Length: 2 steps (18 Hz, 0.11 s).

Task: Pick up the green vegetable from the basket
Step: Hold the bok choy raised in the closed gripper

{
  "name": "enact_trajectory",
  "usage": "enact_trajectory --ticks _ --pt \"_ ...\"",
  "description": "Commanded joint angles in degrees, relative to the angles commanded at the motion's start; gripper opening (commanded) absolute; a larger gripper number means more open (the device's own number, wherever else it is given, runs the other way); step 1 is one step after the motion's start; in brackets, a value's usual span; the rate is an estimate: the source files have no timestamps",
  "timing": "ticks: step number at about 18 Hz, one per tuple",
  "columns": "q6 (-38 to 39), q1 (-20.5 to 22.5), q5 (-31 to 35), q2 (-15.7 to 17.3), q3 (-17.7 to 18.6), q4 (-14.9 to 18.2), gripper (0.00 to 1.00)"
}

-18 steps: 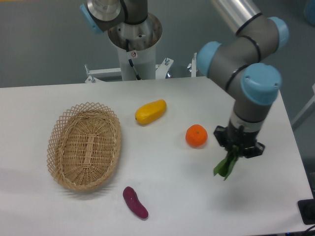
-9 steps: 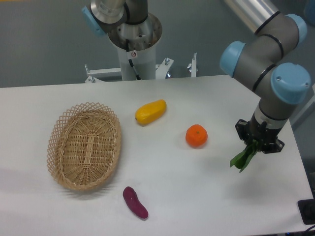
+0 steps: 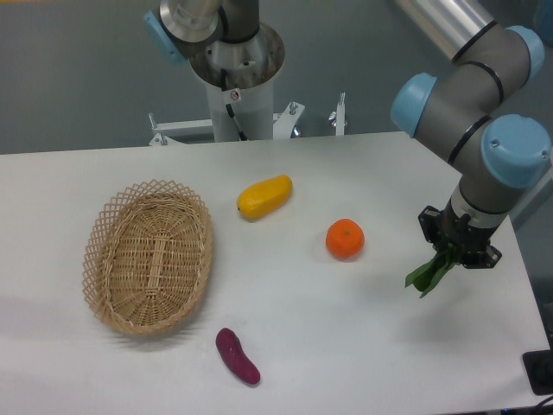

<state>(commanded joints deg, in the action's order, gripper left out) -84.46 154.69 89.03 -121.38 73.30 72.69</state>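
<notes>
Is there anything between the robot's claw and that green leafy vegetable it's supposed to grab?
No, nothing stands between them. The gripper is already shut on the green vegetable, whose leaves hang below it above the table's right side, well away from the basket, which has nothing in it.

basket (image 3: 149, 256) left, orange (image 3: 345, 239) right of it, vegetable (image 3: 429, 273) (in pincer (image 3: 458, 249)) far right

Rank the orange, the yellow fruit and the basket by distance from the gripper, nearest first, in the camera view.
From the gripper, holding the green vegetable:
1. Orange, mid-table.
2. Yellow fruit, farther back.
3. Basket, far side.
</notes>
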Motion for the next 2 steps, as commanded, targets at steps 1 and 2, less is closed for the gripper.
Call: enact_trajectory --ticks 1,2 --pt "0.0 0.0 -0.09 0.0 0.0 0.0 0.12" --pt "0.0 0.0 0.0 0.09 0.0 0.0 0.12"
